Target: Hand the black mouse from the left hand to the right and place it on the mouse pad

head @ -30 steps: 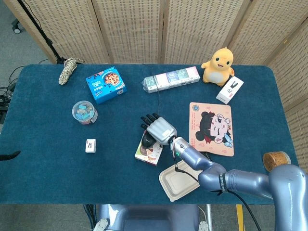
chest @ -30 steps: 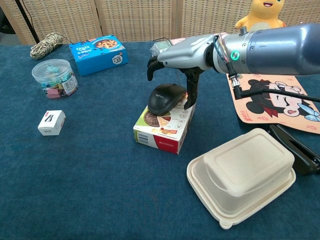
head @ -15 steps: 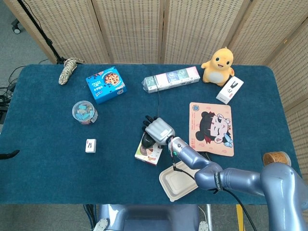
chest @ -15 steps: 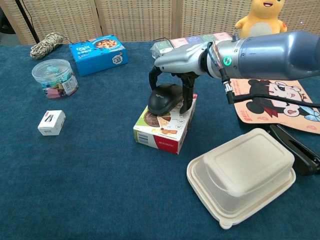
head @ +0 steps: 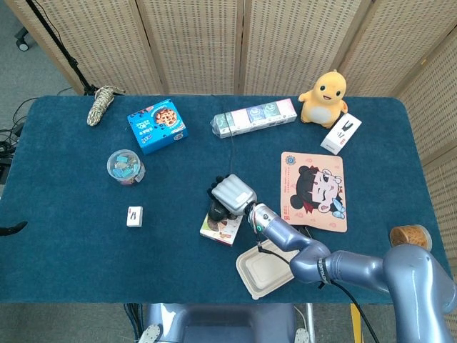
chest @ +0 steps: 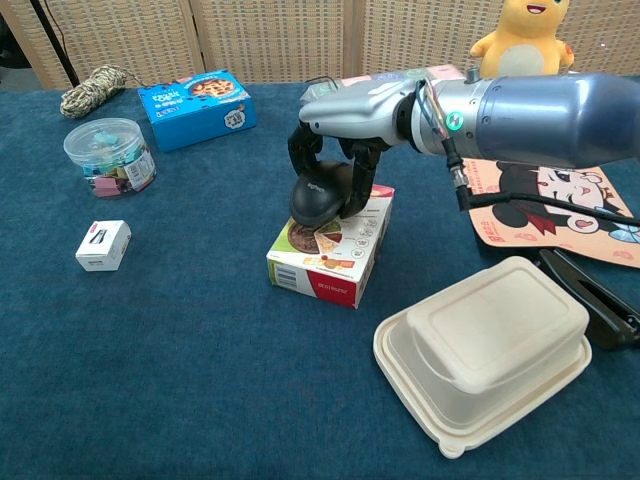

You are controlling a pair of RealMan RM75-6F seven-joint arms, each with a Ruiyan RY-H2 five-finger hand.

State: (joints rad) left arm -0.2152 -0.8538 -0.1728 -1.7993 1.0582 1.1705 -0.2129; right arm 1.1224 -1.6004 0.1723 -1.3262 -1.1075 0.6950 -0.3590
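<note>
The black mouse [chest: 320, 193] [head: 215, 211] sits on a small printed box [chest: 325, 258] [head: 220, 228] near the table's middle. My right hand [chest: 343, 122] [head: 233, 193] comes down on it from above. Its fingers curl around both sides of the mouse and grip it, and the mouse looks tipped slightly on the box. The mouse pad [head: 314, 189] [chest: 548, 200], pink with a cartoon print, lies flat on the table to the right of the hand. The head view shows only a dark fingertip of my left hand, at its left edge.
A beige clamshell container [chest: 485, 350] [head: 265, 270] lies in front of the right forearm. A black tool [chest: 590, 295] lies by the pad's near edge. To the left are a small white box [chest: 103, 245], a plastic jar [chest: 108, 155] and a blue box [chest: 196, 106]. A yellow toy [head: 323, 98] stands at the back.
The right hand has lowered onto the mouse and its fingers have curled in from spread to wrapped around it. The mouse has tipped a little on the box.
</note>
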